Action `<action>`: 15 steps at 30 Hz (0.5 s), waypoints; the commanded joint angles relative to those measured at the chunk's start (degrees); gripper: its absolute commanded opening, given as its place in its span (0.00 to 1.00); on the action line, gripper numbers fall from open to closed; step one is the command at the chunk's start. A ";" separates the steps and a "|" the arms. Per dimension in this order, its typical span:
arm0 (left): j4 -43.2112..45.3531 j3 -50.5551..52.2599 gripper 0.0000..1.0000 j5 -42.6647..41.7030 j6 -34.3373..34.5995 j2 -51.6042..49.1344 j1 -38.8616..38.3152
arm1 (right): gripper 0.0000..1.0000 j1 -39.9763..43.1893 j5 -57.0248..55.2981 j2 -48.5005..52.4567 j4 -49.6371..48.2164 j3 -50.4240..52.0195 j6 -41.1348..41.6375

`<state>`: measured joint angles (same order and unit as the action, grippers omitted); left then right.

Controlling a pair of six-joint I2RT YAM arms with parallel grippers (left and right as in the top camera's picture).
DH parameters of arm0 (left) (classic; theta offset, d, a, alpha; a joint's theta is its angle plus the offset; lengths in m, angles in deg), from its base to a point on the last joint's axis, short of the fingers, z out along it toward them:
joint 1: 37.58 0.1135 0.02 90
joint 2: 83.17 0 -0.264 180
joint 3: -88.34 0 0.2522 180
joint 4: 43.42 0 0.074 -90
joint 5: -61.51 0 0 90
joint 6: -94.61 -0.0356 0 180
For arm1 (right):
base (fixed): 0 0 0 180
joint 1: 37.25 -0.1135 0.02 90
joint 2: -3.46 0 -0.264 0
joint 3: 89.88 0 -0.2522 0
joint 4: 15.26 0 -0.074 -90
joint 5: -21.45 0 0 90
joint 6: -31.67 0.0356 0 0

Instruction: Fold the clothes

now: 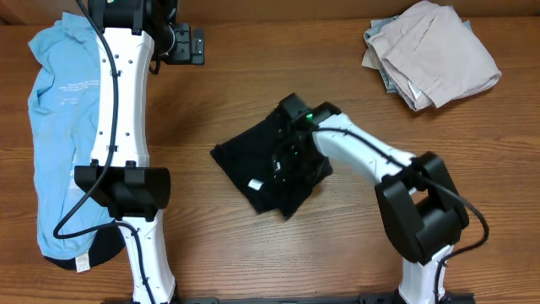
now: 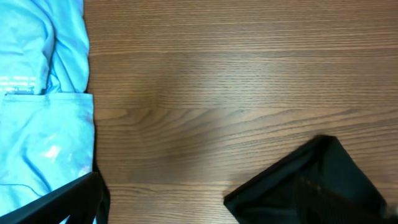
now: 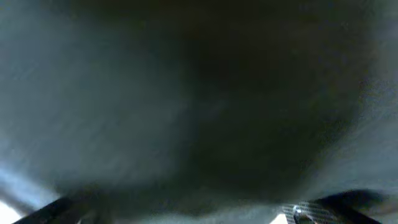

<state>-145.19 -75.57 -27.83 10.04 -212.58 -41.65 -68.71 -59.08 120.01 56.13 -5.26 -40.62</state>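
Observation:
The black garment (image 1: 257, 165) lies folded at the table's middle, with its small white tag (image 1: 253, 184) showing. My right gripper (image 1: 291, 156) is down on it. The right wrist view is filled with blurred dark fabric (image 3: 199, 93), with only the jaw tips showing at the bottom corners. The light blue T-shirt (image 1: 55, 127) lies spread along the left side and also shows in the left wrist view (image 2: 37, 112). Beige clothes (image 1: 430, 55) are piled at the back right. My left gripper (image 2: 165, 208) is open and empty over bare wood at the back, next to the blue shirt.
The left arm (image 1: 122, 127) stretches along the blue shirt's right edge. A dark piece of cloth (image 1: 93, 249) pokes out under the shirt's near end. Bare wood (image 2: 236, 93) lies between the garments.

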 commanded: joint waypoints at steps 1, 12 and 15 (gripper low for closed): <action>0.20 -0.31 1.00 -1.11 -1.16 -0.61 0.42 | 0.89 5.46 -3.54 3.54 -1.68 0.28 -0.72; 0.24 -0.31 1.00 -1.14 -1.16 -0.61 0.42 | 0.97 23.41 -5.81 4.11 -5.27 -6.64 -7.52; 0.48 -0.31 1.00 -1.14 -1.16 -0.61 0.42 | 0.97 25.16 1.16 2.75 3.39 -17.64 -8.85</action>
<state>-144.99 -75.57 -28.24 10.04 -212.60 -41.65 -44.21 -62.29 124.12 55.84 -13.87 -46.87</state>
